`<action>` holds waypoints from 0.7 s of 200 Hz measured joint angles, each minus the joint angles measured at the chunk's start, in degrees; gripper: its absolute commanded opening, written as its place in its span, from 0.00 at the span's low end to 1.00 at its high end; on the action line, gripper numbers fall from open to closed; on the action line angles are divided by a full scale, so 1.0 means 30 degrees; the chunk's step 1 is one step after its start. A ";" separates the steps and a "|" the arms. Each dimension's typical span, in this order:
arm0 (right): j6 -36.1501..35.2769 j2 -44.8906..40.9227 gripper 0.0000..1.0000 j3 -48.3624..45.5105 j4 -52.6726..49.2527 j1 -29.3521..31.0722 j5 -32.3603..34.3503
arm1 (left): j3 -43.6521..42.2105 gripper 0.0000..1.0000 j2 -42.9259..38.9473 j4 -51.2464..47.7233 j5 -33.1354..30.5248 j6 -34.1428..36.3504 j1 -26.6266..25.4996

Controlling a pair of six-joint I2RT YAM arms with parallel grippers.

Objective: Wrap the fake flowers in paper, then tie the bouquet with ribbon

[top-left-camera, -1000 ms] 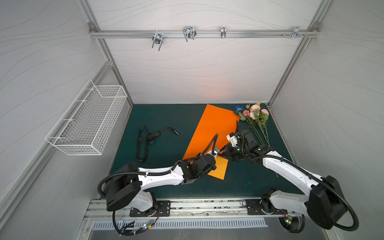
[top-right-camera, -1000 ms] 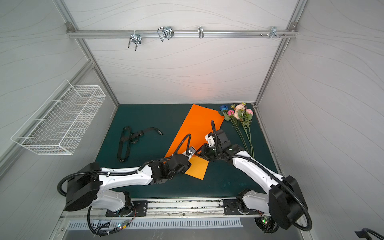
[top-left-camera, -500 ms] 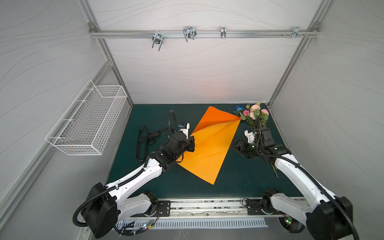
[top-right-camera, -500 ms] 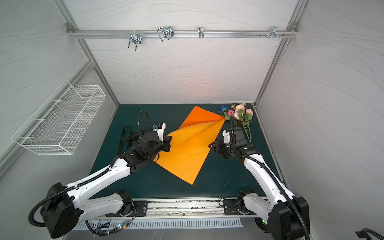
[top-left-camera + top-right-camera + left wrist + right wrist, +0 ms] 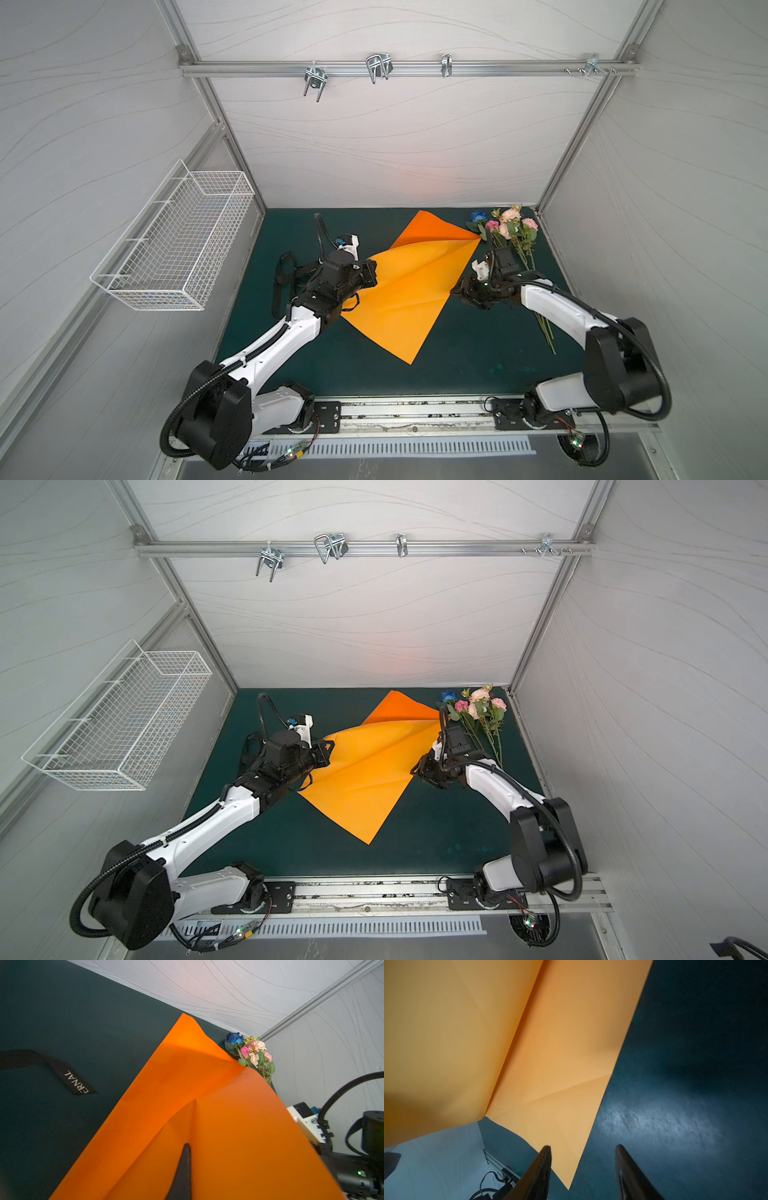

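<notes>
The bouquet (image 5: 509, 228) lies in the far right corner of the mat (image 5: 457, 374), blossoms toward the back wall and thin stems running along the right edge toward the front, passing under the right forearm; in both top views neither gripper touches it. The left gripper (image 5: 371, 272) is clenched on the left edge of the orange paper (image 5: 407, 299) and holds that side raised off the mat, so the sheet creases down its middle. The paper's far corner curls up near the back edge, its near corner points at the front edge, and its far right corner touches the bouquet's leaves, as the left wrist view also shows. The right gripper (image 5: 456, 291) hangs just beside the paper's right corner with its fingers (image 5: 540, 1167) released and spread, clasping nothing. A black ribbon (image 5: 70, 1078) with pale lettering lies on the left side of the mat, partly hidden by the left arm in the top views
</notes>
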 measured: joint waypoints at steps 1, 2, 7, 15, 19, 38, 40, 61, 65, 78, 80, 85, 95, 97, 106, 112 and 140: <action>0.0000 0.0000 0.49 0.0000 0.0000 0.0000 0.0000 | 0.0007 0.00 0.0022 0.0022 0.0022 -0.0051 0.0051; -0.0007 0.0087 0.49 0.0073 0.0007 0.0051 0.0015 | 0.0007 0.00 0.0036 0.0051 0.0066 -0.0102 0.0087; -0.0168 0.0707 0.48 0.0619 0.0124 0.0240 0.0117 | 0.0022 0.00 0.0146 0.0233 0.0262 -0.0452 0.0401; -0.0481 0.1610 0.47 0.1435 0.0211 0.0561 0.0313 | 0.0022 0.00 0.0291 0.0546 0.0597 -0.1137 0.1035; -0.0648 0.2040 0.47 0.1880 0.0219 0.0707 0.0466 | 0.0022 0.00 0.0372 0.0656 0.0743 -0.1421 0.1319; -0.1457 0.4044 0.46 0.4044 0.0029 0.1479 0.1268 | 0.0007 0.00 0.0831 0.1676 0.1421 -0.3220 0.3038; -0.1508 0.4248 0.46 0.4284 0.0022 0.1552 0.1377 | 0.0007 0.00 0.0852 0.1734 0.1450 -0.3322 0.3096; -0.2630 0.6564 0.45 0.7053 -0.0597 0.2667 0.2616 | -0.0182 0.00 0.1596 0.3483 0.2426 -0.5625 0.4881; -0.2827 0.6929 0.45 0.7541 -0.0758 0.2856 0.2863 | -0.0219 0.00 0.1712 0.3789 0.2514 -0.6003 0.5107; -0.3504 0.8211 0.45 0.9085 -0.1319 0.3548 0.3657 | -0.0423 0.00 0.2339 0.5013 0.3024 -0.7286 0.5923; -0.3614 0.8386 0.45 0.9275 -0.1362 0.3636 0.3796 | -0.0444 0.00 0.2412 0.5136 0.3089 -0.7431 0.5996; -0.3869 0.8859 0.45 0.9821 -0.1588 0.3891 0.4080 | -0.0532 0.00 0.2659 0.5559 0.3279 -0.7912 0.6251; -0.4335 0.9741 0.45 1.0761 -0.2011 0.4248 0.4641 | -0.0692 0.00 0.3067 0.6244 0.3504 -0.8721 0.6572; -0.4408 0.9887 0.45 1.0899 -0.2091 0.4306 0.4699 | -0.0721 0.00 0.3133 0.6339 0.3548 -0.8874 0.6615; -0.4736 1.0571 0.45 1.1555 -0.2448 0.4597 0.5166 | -0.0831 0.00 0.3402 0.6747 0.3701 -0.9500 0.6798; -0.4969 1.0979 0.46 1.1927 -0.2718 0.4714 0.5457 | -0.0896 0.00 0.3526 0.6951 0.3752 -0.9843 0.6907; -0.5829 1.2364 0.46 1.2874 -0.3847 0.4758 0.6601 | -0.1020 0.00 0.3636 0.7592 0.3883 -1.0965 0.7548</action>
